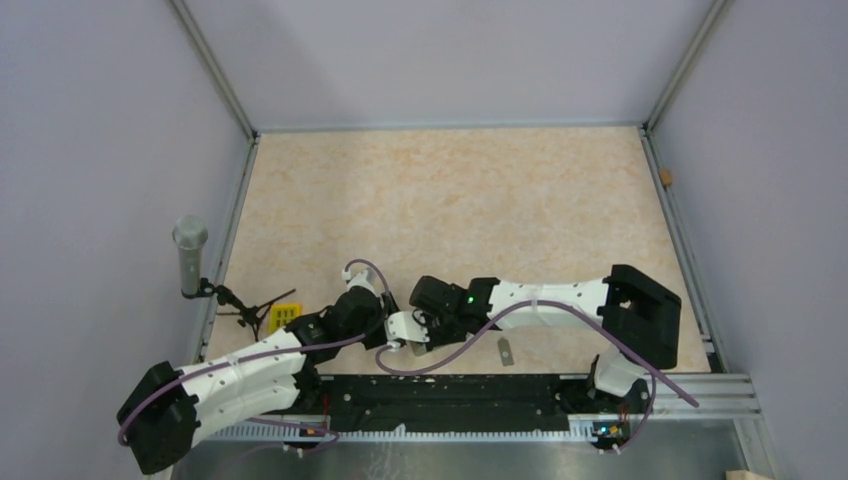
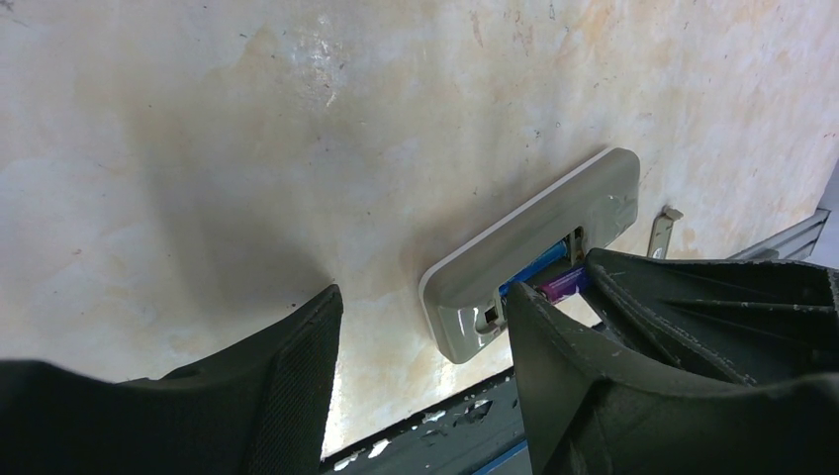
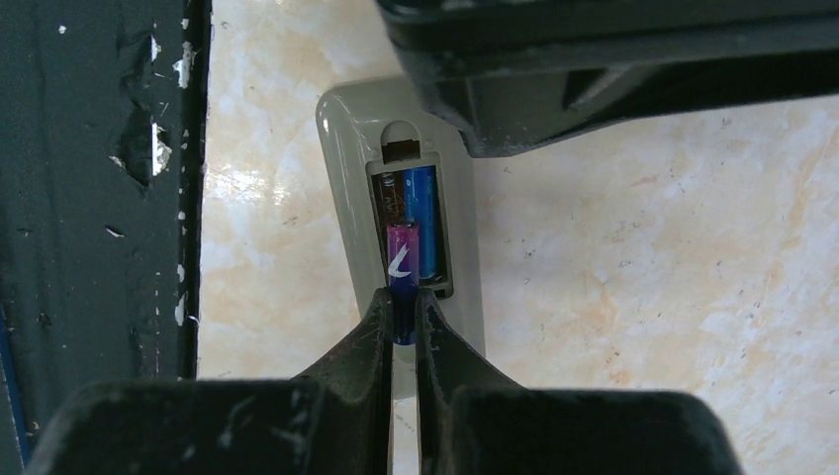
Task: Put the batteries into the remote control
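The remote control (image 3: 344, 178) lies grey back up near the table's front edge, its battery compartment uncovered. One blue battery (image 3: 425, 223) lies in the right slot. My right gripper (image 3: 403, 317) is shut on the second battery (image 3: 403, 259), whose purple end tips into the left slot beside the first. In the left wrist view the remote control (image 2: 554, 223) lies just past the right finger (image 2: 564, 376) of my left gripper (image 2: 425, 366), which stands open with nothing between its fingers. In the top view both grippers meet at the front centre and hide the remote.
A small grey cover piece (image 1: 506, 351) lies on the table right of the grippers. A yellow block (image 1: 285, 318) sits at the front left by a stand with a grey cylinder (image 1: 190, 250). The dark base rail (image 3: 89, 198) runs right beside the remote.
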Robot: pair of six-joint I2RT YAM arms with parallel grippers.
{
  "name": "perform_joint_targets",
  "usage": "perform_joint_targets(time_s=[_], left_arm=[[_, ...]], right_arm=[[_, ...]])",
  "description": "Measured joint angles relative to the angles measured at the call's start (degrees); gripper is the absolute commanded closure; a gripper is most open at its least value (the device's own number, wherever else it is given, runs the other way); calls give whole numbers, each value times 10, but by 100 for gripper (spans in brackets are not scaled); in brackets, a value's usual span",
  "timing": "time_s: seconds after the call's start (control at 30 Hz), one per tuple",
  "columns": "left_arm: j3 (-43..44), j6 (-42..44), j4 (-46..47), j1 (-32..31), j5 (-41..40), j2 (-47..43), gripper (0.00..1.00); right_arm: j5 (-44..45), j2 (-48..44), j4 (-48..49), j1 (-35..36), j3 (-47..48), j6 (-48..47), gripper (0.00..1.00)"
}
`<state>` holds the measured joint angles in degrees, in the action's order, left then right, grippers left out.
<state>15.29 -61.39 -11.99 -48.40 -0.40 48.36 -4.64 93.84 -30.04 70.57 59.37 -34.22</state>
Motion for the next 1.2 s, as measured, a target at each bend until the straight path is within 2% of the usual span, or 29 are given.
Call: perform_joint_targets(time_s=[0.27,0.67,1.07,1.2], left_arm=[[-2,0,0,1,0,-4,34],[-3,-1,1,2,2,-6,33],[-3,0,2,3,2,-6,33],[-3,0,1,3,4,-6,33]], right_arm=[[-2,12,2,10,0,-23,100],[4,16,1,20,5,-35,77],[24,14,3,21,8,-35,75],[37,-18,7,21,6,-25,75]])
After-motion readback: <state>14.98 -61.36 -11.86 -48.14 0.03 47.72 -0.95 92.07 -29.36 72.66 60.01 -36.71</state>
